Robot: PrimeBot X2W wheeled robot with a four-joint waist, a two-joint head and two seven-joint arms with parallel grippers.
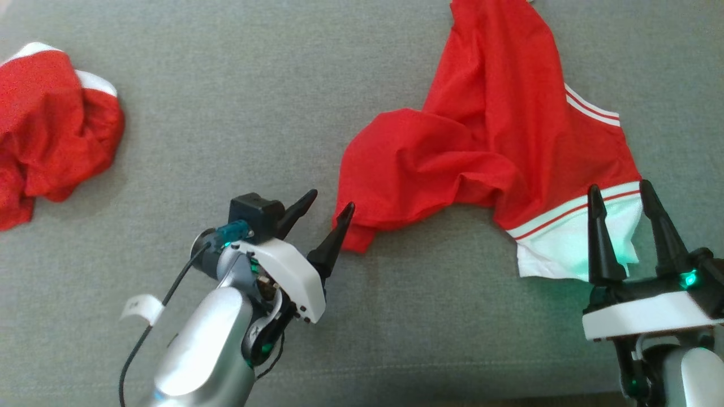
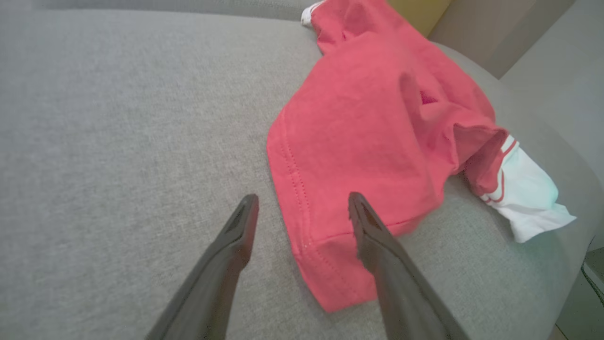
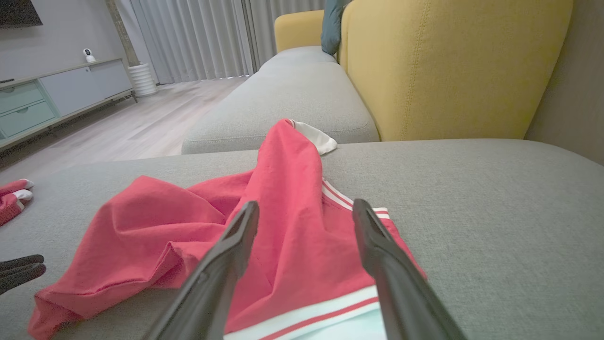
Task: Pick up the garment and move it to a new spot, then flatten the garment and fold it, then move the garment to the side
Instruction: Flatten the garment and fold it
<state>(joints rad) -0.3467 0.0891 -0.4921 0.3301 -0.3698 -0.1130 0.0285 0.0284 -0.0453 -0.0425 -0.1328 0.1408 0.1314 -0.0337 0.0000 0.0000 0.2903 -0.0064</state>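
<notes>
red garment (image 1: 486, 141) looks soft, floppy; left tool (image 1: 332, 199), right tool (image 1: 619, 186) both wide open, so i'd pinch along the hem (image 2: 295, 189).

Garment (image 1: 498, 130): thin matt cloth, creased. Sofa seat (image 1: 226, 113): coarse woven fabric, matt. Left forearm (image 1: 198, 345): glossy silver shell.

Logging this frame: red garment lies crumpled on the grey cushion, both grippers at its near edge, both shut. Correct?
Not shut: the left gripper and right gripper both stand open, fingers apart, as the head view shows. The red garment does lie crumpled on the grey cushion, grippers at its near edge.
</notes>
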